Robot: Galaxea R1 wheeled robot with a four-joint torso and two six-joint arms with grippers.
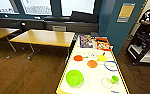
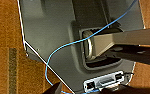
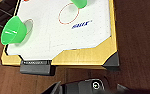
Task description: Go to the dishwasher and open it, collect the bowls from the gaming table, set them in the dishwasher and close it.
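The gaming table (image 1: 66,68), white-topped with a yellow edge, stretches away from me just ahead. On it sit the bowls: a lime green one (image 1: 74,78) nearest, two orange ones (image 1: 78,58) (image 1: 92,63), a yellow one (image 1: 101,58) and a blue-rimmed one (image 1: 111,65). A small green cup (image 1: 114,79) stands near the right edge. The right wrist view looks down on the table's near end (image 3: 86,53) with the lime green bowl (image 3: 13,30). My right gripper (image 3: 88,87) hangs above the floor just short of that end. The left wrist view faces my own grey base and a blue cable. The dishwasher is out of view.
Two wooden-topped tables (image 1: 44,37) (image 1: 1,32) stand to the left on the wood floor. A teal wall (image 1: 121,30) rises right of the gaming table, with a dark cart (image 1: 146,47) beyond it. Colourful boxes (image 1: 86,41) (image 1: 103,45) lie at the table's far end.
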